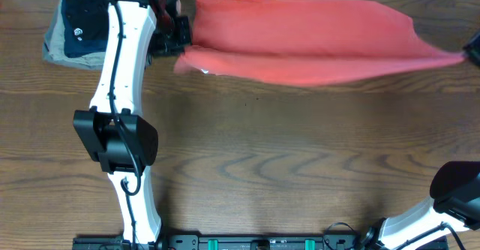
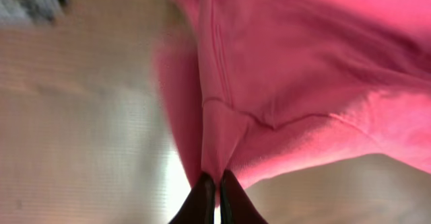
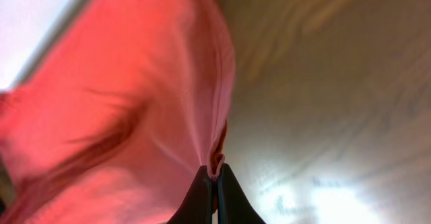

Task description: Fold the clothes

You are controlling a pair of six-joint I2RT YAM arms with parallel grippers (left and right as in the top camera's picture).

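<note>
A coral-red T-shirt (image 1: 300, 43) is stretched in a long band along the far side of a wooden desk (image 1: 285, 152), held between two robot arms. The left fingers (image 2: 201, 200) are pinched together on a seamed edge of the cloth at its left end. The right fingers (image 3: 201, 198) are clamped on a gathered corner at its right end. The fabric drapes and wrinkles between the two holds (a small white label (image 1: 204, 71) shows near the left edge).

It looks light, soft and limp, so it will likely sag and bunch wherever it is unsupported. Hems, seams and corners seem the surest places to grip. A pile of folded dark garments (image 1: 79, 25) sits at the far left, just beside the left arm.
</note>
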